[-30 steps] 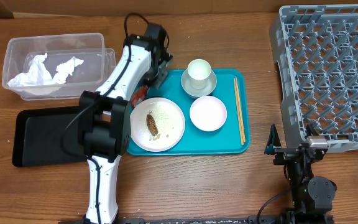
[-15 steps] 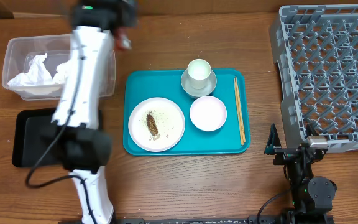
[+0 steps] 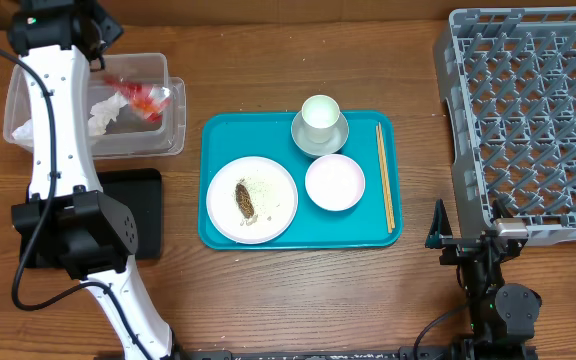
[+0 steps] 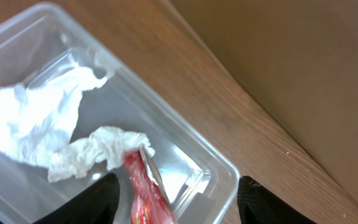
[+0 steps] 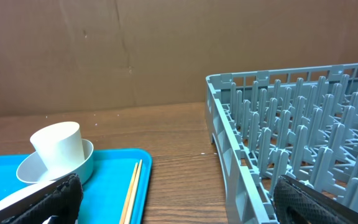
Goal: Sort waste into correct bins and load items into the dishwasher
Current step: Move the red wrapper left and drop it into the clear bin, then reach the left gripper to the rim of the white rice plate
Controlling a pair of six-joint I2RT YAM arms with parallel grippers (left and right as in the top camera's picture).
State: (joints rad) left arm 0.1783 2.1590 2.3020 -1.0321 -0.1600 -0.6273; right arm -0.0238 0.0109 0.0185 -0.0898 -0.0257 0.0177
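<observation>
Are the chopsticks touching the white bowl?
Apart. Overhead shows a strip of teal tray between chopsticks and white bowl.

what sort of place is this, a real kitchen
Likely a robot test bench staged as a dish-clearing station, not a kitchen: a wooden table, a grey dish rack, a teal tray of used dishes.

The overhead view is bright and even, with light that seems to come from above. The teal tray (image 3: 218, 135) throws only a thin, soft shadow on the worktop (image 3: 298, 290). The red wrapper (image 3: 140, 98) looks smeared there. In the left wrist view the clear tub (image 4: 191, 177) carries small white glare. The fingers (image 4: 98, 202) of the left tool (image 4: 179, 200) are dark and unfocused, and so are the fingers (image 5: 55, 199) of the right tool (image 5: 185, 199).
</observation>
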